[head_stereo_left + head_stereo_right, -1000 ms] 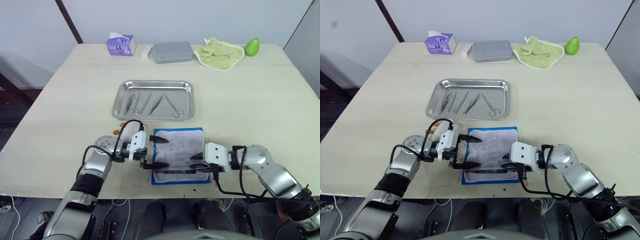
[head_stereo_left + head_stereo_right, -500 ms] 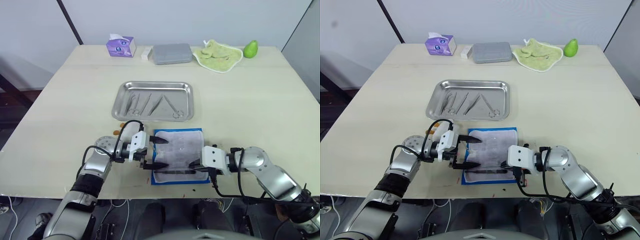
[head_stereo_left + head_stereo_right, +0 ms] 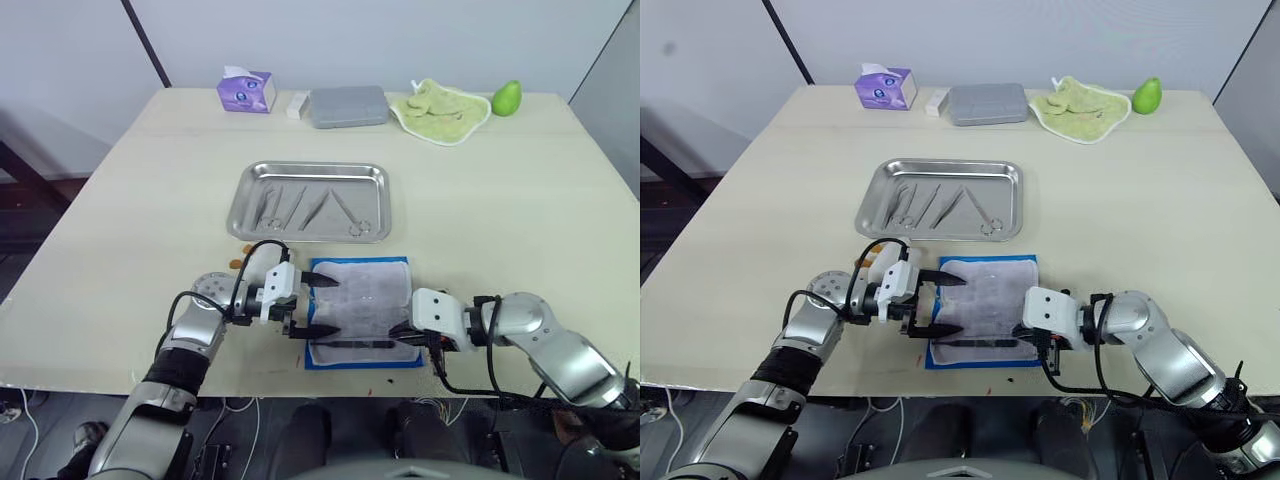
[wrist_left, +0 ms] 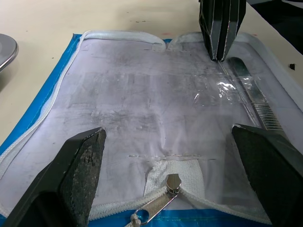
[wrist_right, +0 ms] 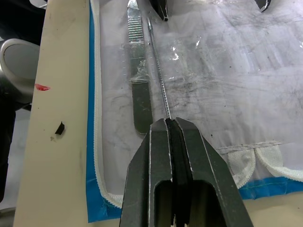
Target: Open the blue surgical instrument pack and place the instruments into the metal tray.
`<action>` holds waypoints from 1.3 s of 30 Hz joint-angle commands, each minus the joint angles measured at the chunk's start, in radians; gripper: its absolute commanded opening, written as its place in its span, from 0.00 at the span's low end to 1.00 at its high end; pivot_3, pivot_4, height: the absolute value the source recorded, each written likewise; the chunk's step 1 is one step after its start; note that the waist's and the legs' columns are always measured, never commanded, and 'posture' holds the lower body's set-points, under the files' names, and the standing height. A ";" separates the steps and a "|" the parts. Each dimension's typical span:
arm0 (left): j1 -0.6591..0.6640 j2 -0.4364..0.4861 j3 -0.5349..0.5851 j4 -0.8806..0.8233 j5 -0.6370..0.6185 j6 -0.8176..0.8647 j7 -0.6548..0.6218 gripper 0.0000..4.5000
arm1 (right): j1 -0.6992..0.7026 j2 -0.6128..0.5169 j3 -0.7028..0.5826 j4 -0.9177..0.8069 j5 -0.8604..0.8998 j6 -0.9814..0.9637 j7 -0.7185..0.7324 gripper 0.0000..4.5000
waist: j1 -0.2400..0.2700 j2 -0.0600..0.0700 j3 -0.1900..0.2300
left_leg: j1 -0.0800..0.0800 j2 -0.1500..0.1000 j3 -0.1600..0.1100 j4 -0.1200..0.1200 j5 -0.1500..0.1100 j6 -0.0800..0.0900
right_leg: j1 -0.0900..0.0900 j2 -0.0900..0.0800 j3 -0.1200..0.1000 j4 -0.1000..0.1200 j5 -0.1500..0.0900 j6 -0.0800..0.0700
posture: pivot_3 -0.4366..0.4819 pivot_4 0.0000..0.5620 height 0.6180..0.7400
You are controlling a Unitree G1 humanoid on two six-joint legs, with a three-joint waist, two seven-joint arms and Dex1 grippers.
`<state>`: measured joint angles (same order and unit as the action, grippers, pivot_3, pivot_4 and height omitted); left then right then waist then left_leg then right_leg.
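Note:
The blue surgical instrument pack (image 3: 360,312) lies unzipped near the table's front edge, its grey-white lining facing up. A flat instrument (image 5: 137,94) and a thin ridged instrument (image 5: 158,80) lie along the lining's near side. My right gripper (image 5: 169,122) rests on the pack's near right part, shut on the end of the thin instrument. My left gripper (image 3: 322,306) stands open over the pack's left edge, its fingers (image 4: 80,175) holding nothing. Beyond the pack sits the metal tray (image 3: 312,167) with several instruments (image 3: 300,205) in it.
Along the far edge of the table stand a purple tissue box (image 3: 246,92), a grey lidded box (image 3: 347,105), a green cloth (image 3: 440,108) and a green fruit (image 3: 506,97). The table's front edge runs just below the pack.
The right gripper has shifted slightly toward the pack's near edge. The left gripper has stayed where it was. The whole picture has shifted a little.

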<state>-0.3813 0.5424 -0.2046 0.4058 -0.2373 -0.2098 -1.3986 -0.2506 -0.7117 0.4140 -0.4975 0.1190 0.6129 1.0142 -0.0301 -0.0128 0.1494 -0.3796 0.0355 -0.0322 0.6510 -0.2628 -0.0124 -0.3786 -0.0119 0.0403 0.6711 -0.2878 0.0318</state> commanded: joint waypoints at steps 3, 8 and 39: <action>0.020 -0.001 -0.038 0.052 0.057 0.012 0.003 1.00 | -0.044 -0.014 -0.031 -0.067 0.040 0.065 -0.002 0.01 | 0.002 0.000 0.000 | 0.000 0.000 0.000 0.000 0.000 0.000 | 0.000 0.000 0.000 0.000 0.000 0.000 | 0.48 0.27 1.00; 0.022 0.003 -0.041 0.047 0.063 0.013 0.005 1.00 | -0.077 -0.019 -0.021 -0.091 0.050 0.104 -0.008 0.01 | 0.003 0.000 0.000 | 0.000 0.000 0.000 0.000 0.000 0.000 | 0.000 0.000 -0.001 0.000 0.000 0.000 | 0.48 0.27 1.00; 0.031 0.005 -0.046 0.012 0.075 0.046 0.015 1.00 | -0.149 -0.049 0.118 0.002 -0.027 0.100 -0.011 0.42 | 0.011 0.000 0.000 | 0.000 0.000 0.000 0.000 0.000 0.000 | 0.000 0.000 -0.001 0.000 0.000 0.000 | 0.48 0.27 1.00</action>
<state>-0.3831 0.5413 -0.2071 0.3819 -0.2186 -0.1834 -1.3882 -0.3961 -0.7500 0.5178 -0.4970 0.1107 0.7264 0.9986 -0.0189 -0.0129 0.1497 -0.3798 0.0356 -0.0323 0.6512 -0.2628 -0.0124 -0.3788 -0.0118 0.0395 0.6708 -0.2880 0.0323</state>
